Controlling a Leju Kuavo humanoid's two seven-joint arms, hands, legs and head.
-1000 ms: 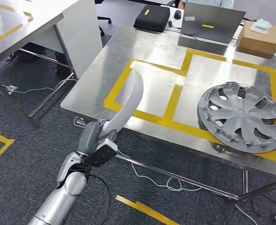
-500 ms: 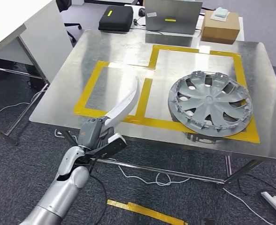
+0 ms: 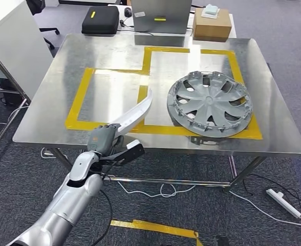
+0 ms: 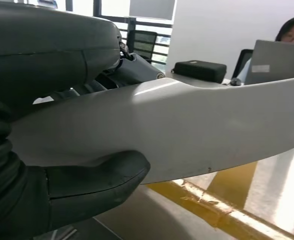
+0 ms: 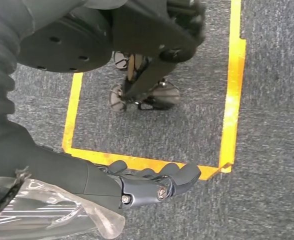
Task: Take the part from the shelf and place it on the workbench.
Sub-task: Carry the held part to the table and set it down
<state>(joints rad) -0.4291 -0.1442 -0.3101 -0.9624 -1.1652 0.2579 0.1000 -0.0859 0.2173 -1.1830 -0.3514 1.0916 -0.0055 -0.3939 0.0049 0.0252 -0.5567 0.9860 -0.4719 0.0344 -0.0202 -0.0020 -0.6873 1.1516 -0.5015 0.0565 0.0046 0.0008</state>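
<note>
The left hand (image 3: 102, 139) grasps the white curved part (image 3: 135, 113) by its near end, thumb (image 4: 96, 182) beneath and fingers (image 4: 136, 67) above. Beyond the fingers, the blade reaches up over the tabletop (image 3: 56, 110) edge, above the yellow tape (image 3: 74, 105). Held so far from its middle, it could swing or slip during lowering. To the fingers' right the hubcap (image 3: 210, 101) lies near enough that the tip might strike it. The right hand (image 5: 149, 182) hangs released over carpet.
</note>
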